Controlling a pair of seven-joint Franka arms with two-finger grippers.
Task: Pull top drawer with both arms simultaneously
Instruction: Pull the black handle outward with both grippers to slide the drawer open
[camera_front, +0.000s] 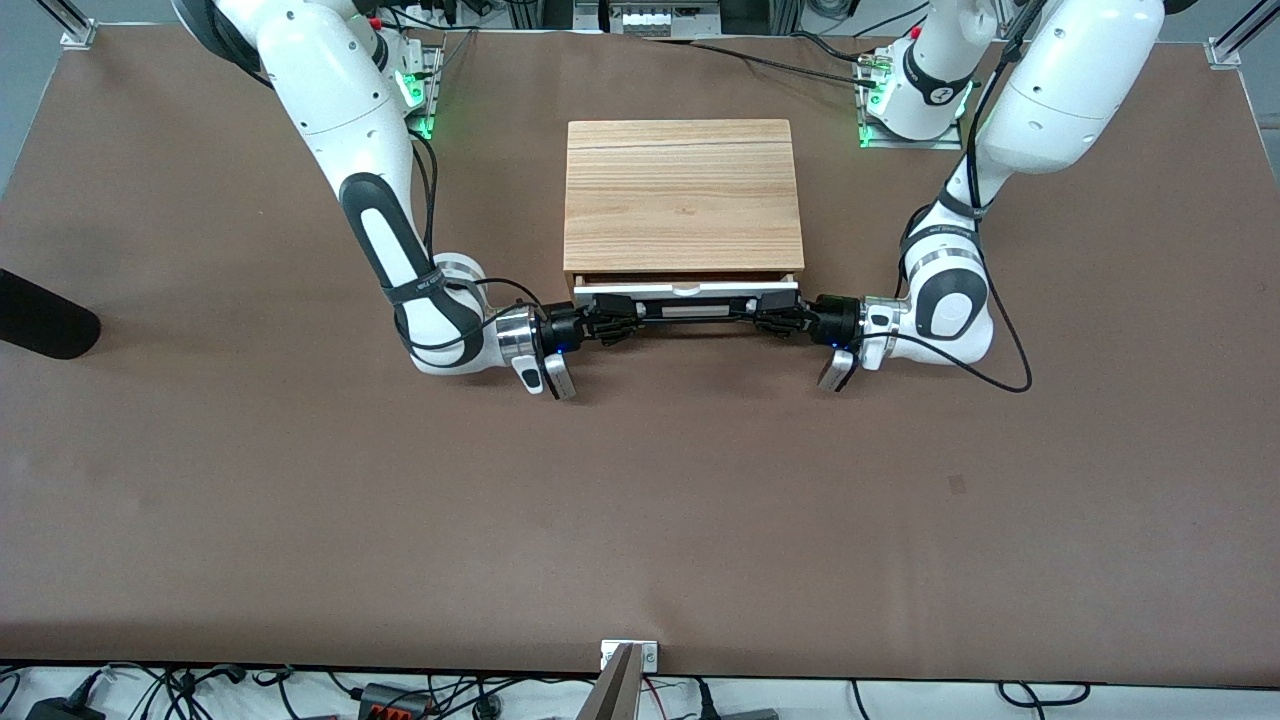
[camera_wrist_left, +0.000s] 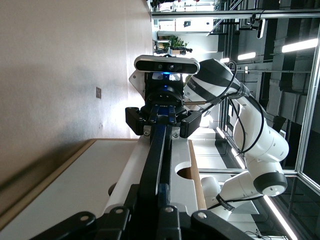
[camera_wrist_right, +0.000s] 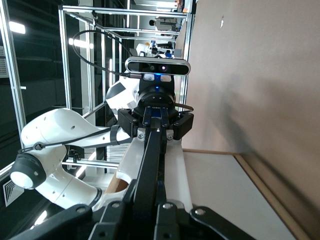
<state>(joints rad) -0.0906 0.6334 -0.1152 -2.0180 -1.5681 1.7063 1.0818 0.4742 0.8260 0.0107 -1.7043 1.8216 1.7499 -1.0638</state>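
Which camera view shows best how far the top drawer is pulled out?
The front view: the top drawer shows a thin strip of wood inside below the cabinet top, so it is barely open. Both wrist views look along its black handle, hiding the gap.

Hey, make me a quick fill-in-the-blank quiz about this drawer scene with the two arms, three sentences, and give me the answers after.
1. Both grippers are shut on the black ____ of the top drawer.
2. The left gripper holds the end toward the left arm's side, and the right gripper holds the ____ end.
3. The top drawer is pulled ____ a little from the cabinet, showing light wood inside.

Answers: handle; other; out
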